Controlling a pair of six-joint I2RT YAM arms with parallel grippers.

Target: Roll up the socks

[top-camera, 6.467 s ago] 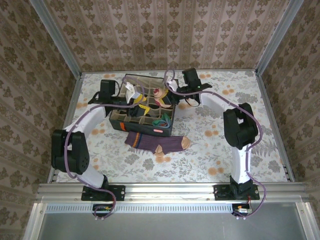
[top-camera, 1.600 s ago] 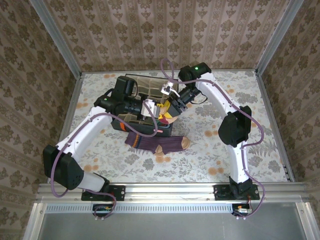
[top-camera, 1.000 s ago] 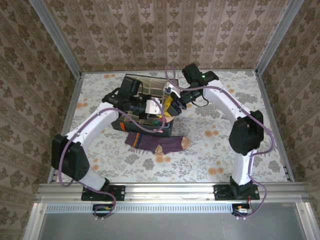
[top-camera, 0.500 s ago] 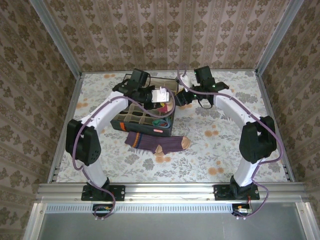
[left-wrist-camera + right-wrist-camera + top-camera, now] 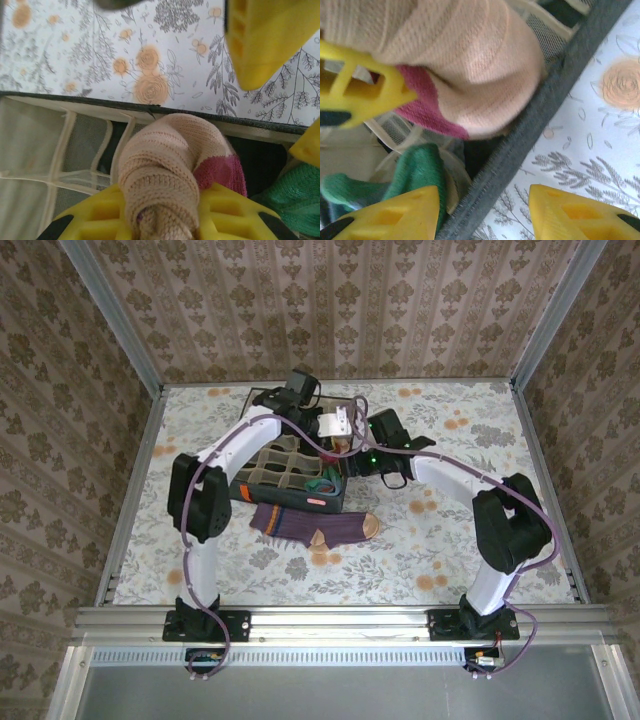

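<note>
Quick status: left claw [image 5: 160,220] is clenched on the peach sock [image 5: 160,165], which is bunched into a fat roll with the maroon bit poking out one side. We've got it hanging over a cell right by the box [image 5: 535,130] wall. Can't tell if it's touching the bottom yet. The green sock [image 5: 417,172] is stuffed in the cell next door. The purple sock [image 5: 305,525] is lying flat and unrolled on the table [image 5: 420,550], just in front of the box, so IMO we're maybe a third done at best.

Right claw [image 5: 485,202] is spread wide w/ nothing in it, fingers sitting either side of the box wall.

What could go wrong from here, as we see it:
- The roll looks loose, not tucked. If the left claw lets go before it's wedged down, it prob springs open and we're back to a floppy sock.
- It's sitting close to the mesh divider, so a slightly off drop leaves it draped across two cells.
- Right claw straddles the wall. Any sideways move drags or tips that soft box.
- The two claws are v close together. A finger could clip the other or snag the knit.
</note>
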